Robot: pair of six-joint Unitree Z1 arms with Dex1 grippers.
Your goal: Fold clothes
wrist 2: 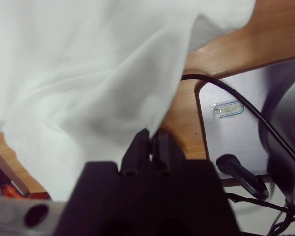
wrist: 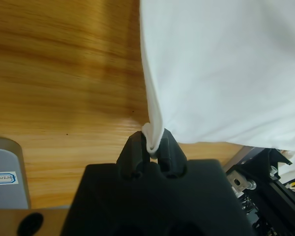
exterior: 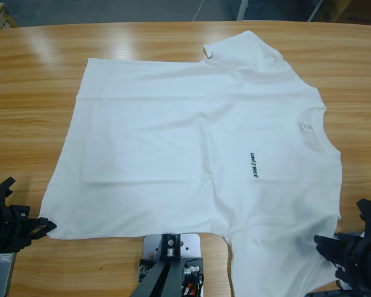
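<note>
White cotton covers most of the long wooden surface (exterior: 37, 74): a plain short-sleeved T-shirt (exterior: 173, 142) lies spread flat and face up, its round ribbed neck (exterior: 312, 127) toward the right side of the high view and its straight hem toward the left. Small dark chest lettering (exterior: 253, 164) runs in a short line near the middle of the chest, and a small white label (exterior: 303, 125) sits just inside the collar. The far sleeve (exterior: 241, 46) lies on the wood with its cuff corner turned over slightly; the near sleeve hangs at the front edge of the surface. The cloth is smooth, with only soft, shallow creases across the body.

The left claw (wrist: 152, 142), matte black with wedge-shaped jaws, sits at the near left corner of the hem; its jaws are pressed together on a small pinch of the fabric edge, which bunches into a narrow fold between them. In the high view it (exterior: 44, 225) touches that same corner.

The right claw (wrist 2: 150, 140) is closed on the cloth of the near sleeve, which drapes away from it in loose, rounded folds. A thin black cable (wrist 2: 236, 101) curves across a grey plate beside it. In the high view this claw (exterior: 334, 247) rests at the shirt's lower right edge. The wood is glossy, with a warm streaked grain.
</note>
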